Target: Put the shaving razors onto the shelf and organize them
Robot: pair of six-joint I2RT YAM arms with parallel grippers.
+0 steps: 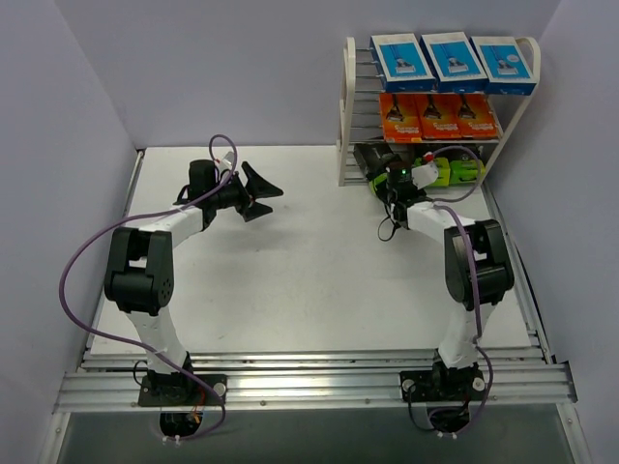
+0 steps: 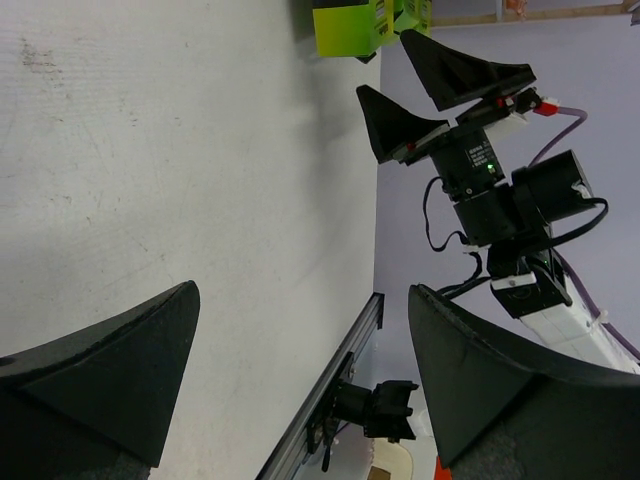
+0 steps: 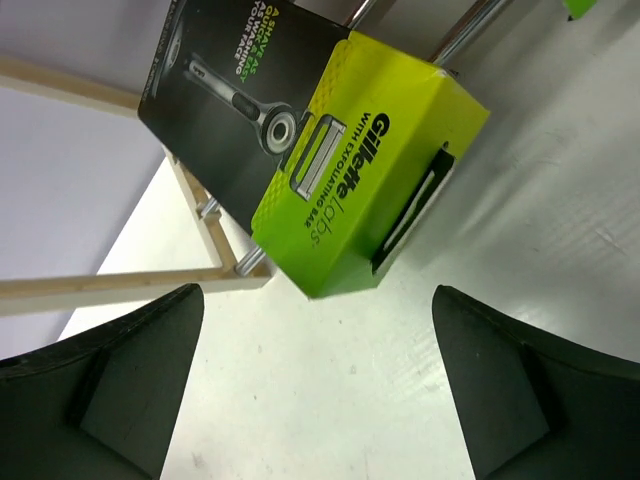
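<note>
The cream-white shelf (image 1: 346, 106) stands at the back right. Three blue-and-white razor packs (image 1: 455, 60) lie on its top tier and three orange packs (image 1: 437, 116) on the middle tier. Black packs with lime-green ends (image 1: 455, 172) lie on the bottom tier. My right gripper (image 1: 379, 174) is open and empty just in front of the leftmost black pack (image 3: 330, 170), which rests on a shelf rod with its lime end towards the gripper (image 3: 315, 390). My left gripper (image 1: 261, 193) is open and empty over the table's middle; its own view shows the gripper (image 2: 300, 370) wide apart.
The white table (image 1: 290, 280) is walled in pale purple at the back and sides. An aluminium rail (image 1: 319, 377) runs along the near edge by the arm bases. The left wrist view shows the right gripper (image 2: 440, 85) and a lime pack end (image 2: 350, 25).
</note>
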